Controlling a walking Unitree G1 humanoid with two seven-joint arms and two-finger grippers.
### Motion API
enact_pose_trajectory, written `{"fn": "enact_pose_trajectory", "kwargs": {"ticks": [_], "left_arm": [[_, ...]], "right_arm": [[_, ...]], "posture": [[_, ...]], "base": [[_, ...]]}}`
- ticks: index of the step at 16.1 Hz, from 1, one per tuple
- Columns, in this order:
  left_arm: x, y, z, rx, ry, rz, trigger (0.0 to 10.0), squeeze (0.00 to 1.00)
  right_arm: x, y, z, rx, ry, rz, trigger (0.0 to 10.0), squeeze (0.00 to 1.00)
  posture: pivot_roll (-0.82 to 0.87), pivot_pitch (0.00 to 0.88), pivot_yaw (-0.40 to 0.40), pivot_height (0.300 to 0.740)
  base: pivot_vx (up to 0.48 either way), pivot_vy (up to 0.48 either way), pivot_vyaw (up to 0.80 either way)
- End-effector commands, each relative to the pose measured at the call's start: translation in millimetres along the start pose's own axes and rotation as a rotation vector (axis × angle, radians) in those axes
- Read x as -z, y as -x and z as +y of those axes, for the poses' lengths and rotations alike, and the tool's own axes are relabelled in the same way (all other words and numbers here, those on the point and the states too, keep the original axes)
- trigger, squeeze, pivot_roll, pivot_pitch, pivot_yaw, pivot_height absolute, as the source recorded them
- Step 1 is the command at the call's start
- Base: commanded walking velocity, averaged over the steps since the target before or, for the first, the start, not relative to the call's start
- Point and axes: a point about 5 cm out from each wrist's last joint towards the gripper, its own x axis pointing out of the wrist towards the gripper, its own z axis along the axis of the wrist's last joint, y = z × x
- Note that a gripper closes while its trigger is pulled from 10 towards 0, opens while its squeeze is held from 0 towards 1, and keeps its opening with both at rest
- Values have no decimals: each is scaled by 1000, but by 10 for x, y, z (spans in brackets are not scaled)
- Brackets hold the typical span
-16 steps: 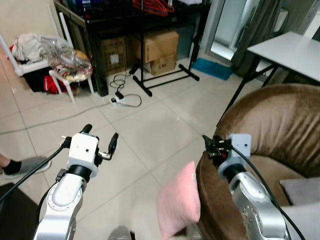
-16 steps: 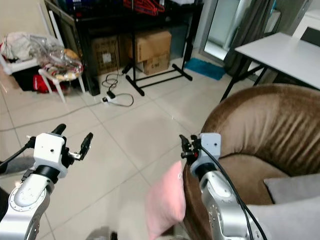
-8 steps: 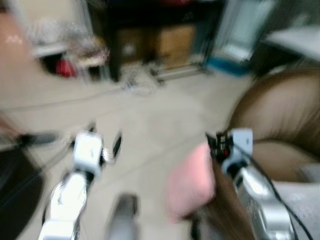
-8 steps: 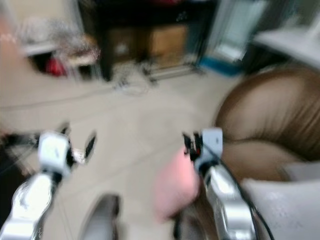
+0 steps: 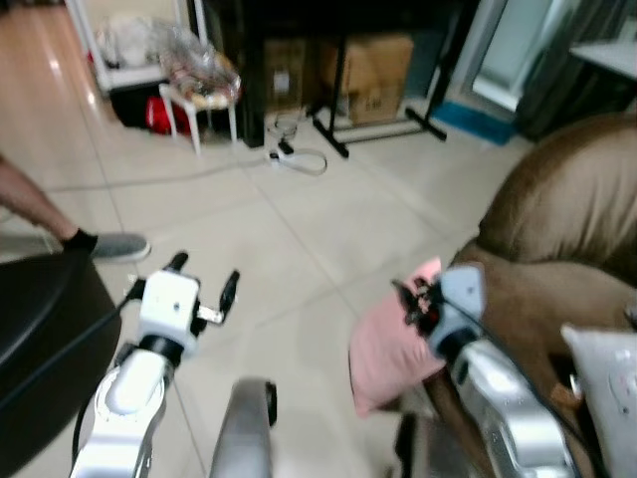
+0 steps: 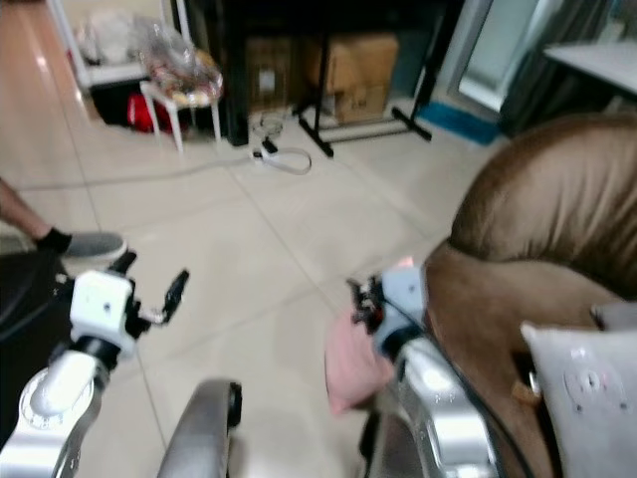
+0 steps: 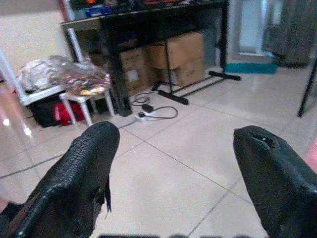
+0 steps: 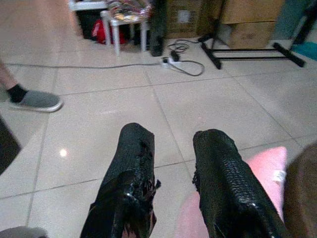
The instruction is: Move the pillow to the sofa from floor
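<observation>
A pink pillow (image 5: 390,341) stands on the tiled floor, leaning against the side of the brown sofa (image 5: 557,224). My right gripper (image 5: 411,300) hovers just above the pillow's top edge, close to the sofa arm. In the right wrist view its fingers (image 8: 130,182) stand a narrow gap apart with nothing between them, and the pillow (image 8: 262,171) lies beyond one fingertip. My left gripper (image 5: 205,279) is out over bare floor to the pillow's left, wide open and empty, as its wrist view (image 7: 173,163) also shows.
A person's foot in a grey shoe (image 5: 107,245) stands at the left. A black rounded object (image 5: 40,329) sits at lower left. A grey cushion (image 5: 607,373) lies on the sofa. Further back are a white stool (image 5: 197,92), boxes (image 5: 376,62), a rack and a floor cable (image 5: 297,157).
The camera has swung through a blur, so the whole scene shifted. The right gripper now sits lower, right over the pillow's top edge. The pillow still leans on the sofa.
</observation>
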Motion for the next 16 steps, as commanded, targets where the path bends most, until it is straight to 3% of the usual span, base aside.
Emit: {"fn": "enact_pose_trajectory", "kwargs": {"ticks": [1,13,16], "left_arm": [[-50,-31,-34,19,4,-20,10000,0],[-49,-41,7,29,1,-20,10000,0],[-25,-48,6,20,-24,-7,10000,0]], "right_arm": [[-106,0,-80,25,20,-33,10000,0],[-87,10,-82,47,-16,-35,10000,0],[-92,11,-97,48,-25,-42,10000,0]], "posture": [[91,0,-52,603],[96,0,-44,603],[96,0,-42,603]], "base": [[300,0,794],[302,0,0],[0,0,0]]}}
